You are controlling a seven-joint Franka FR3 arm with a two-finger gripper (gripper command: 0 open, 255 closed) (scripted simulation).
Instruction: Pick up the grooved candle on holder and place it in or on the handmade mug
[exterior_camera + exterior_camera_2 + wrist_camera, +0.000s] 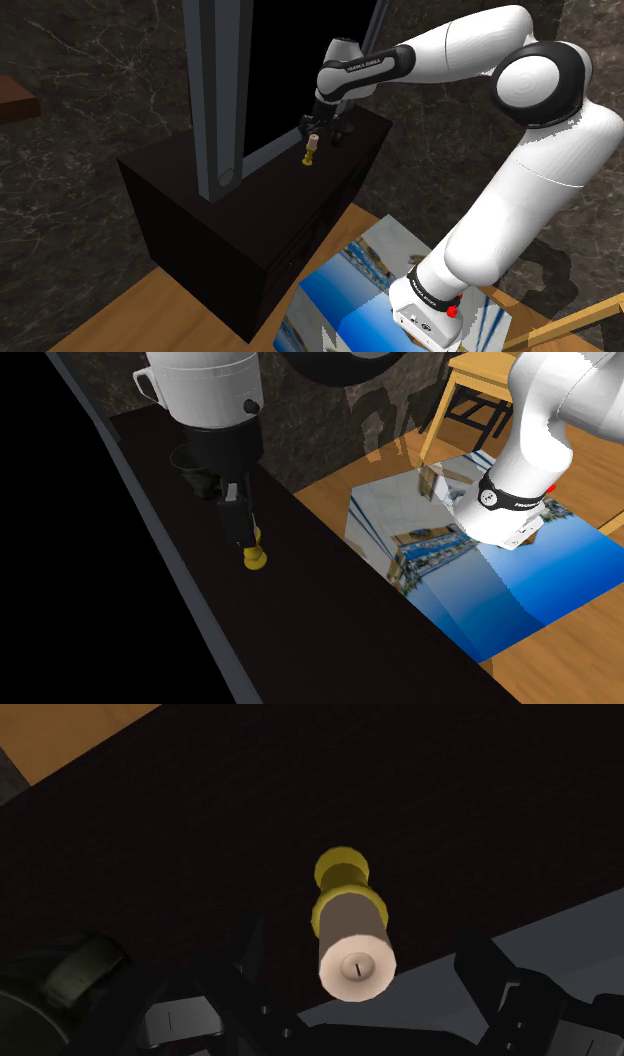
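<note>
A pale, cylindrical candle (312, 143) stands upright in a yellow holder on the dark cabinet top (250, 215). My gripper (308, 127) hangs straight above it, open. In the wrist view the candle (352, 939) rises between the two black fingers (245, 959), which stand apart on either side without touching it. From the second exterior view the gripper (245, 534) covers the candle, leaving just the yellow base (255, 557) visible. A dark mug (188, 464) sits on the cabinet just behind the gripper.
A grey frame (215, 100) around a black area runs along the back of the cabinet, close to the candle. The cabinet's front edge drops to a wooden floor (340, 482). My stand (350, 300) has a blue picture surface. A wooden chair (480, 387) stands beyond.
</note>
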